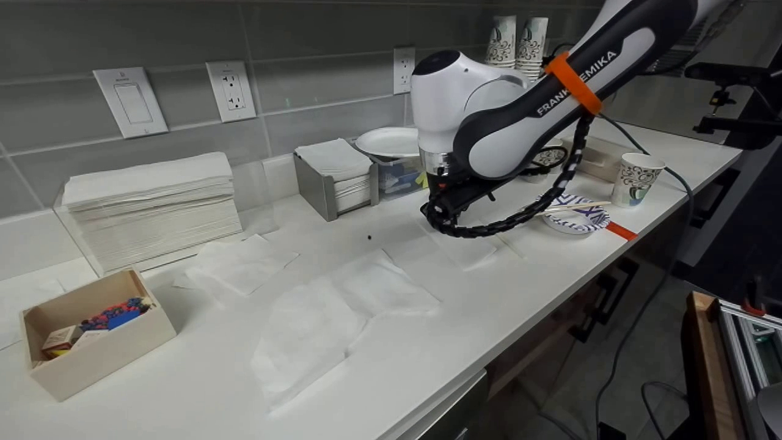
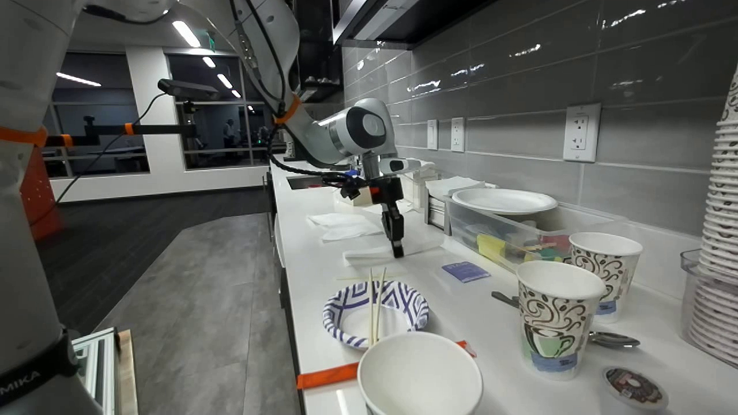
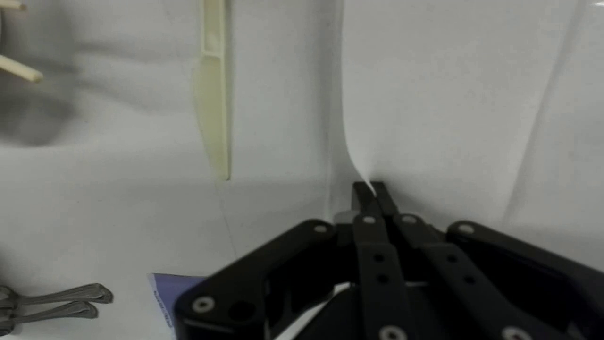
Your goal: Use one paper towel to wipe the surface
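Nearest the wrist camera, black fingers [image 3: 363, 200] are closed side by side, and the thin edge of the paper towel [image 3: 448, 94] is gripped between their tips. They are pointed downward at the white surface [image 2: 311, 256]; whether it is touched by the tips cannot be told.

The paper towel is white and broad, marked by a long faint line that may be a crease or a border. Its held edge is curved up toward the fingers, while the rest is laid along the surface; in an exterior view, part of it is hidden by the robot arm [image 1: 513, 143].

Along the front, the surface is bounded by a long straight edge, and a strip of plain white is left between that edge and the paper towel. At the back it is bounded by the grey tiled wall [image 1: 342, 67]. To one side of the fingers, other loose sheets [image 1: 305, 336] are spread, wrinkled; beyond them, room is taken up by the stack of folded towels [image 1: 156, 214] and, just beside it, the wooden box [image 1: 116, 351].

On the opposite side, the patterned bowl [image 2: 416, 311] is set near the front edge, with chopsticks [image 2: 381, 300] rested across it. Between bowl and paper towel, the pale knife [image 3: 214, 104] is laid flat, apart from the fingers. Nearer the wall, the purple packet [image 2: 466, 271] is placed.
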Robot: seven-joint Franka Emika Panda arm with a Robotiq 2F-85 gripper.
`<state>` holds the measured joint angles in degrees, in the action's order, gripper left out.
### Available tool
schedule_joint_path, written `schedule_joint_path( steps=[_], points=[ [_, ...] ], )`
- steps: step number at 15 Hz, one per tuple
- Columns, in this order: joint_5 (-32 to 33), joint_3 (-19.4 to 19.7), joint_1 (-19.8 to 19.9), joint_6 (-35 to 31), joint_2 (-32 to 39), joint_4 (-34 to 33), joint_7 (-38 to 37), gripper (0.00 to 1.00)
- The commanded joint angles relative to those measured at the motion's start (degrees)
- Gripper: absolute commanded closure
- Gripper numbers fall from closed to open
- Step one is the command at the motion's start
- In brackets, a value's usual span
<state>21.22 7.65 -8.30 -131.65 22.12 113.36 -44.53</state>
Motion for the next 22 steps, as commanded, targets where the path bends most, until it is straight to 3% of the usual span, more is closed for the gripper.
schedule_joint_path(
  steps=[1,5,11,22],
  points=[
    [1.71,1.15,-0.14,0.91,3.54,-0.57,-3.5,1.0],
    [2.87,2.35,0.43,1.56,2.39,-0.32,-6.06,1.0],
    [-9.37,-2.13,3.29,4.62,-4.08,1.02,1.83,1.0],
    [-24.96,-11.94,0.7,-0.07,-12.6,-1.4,10.88,1.0]
  ],
)
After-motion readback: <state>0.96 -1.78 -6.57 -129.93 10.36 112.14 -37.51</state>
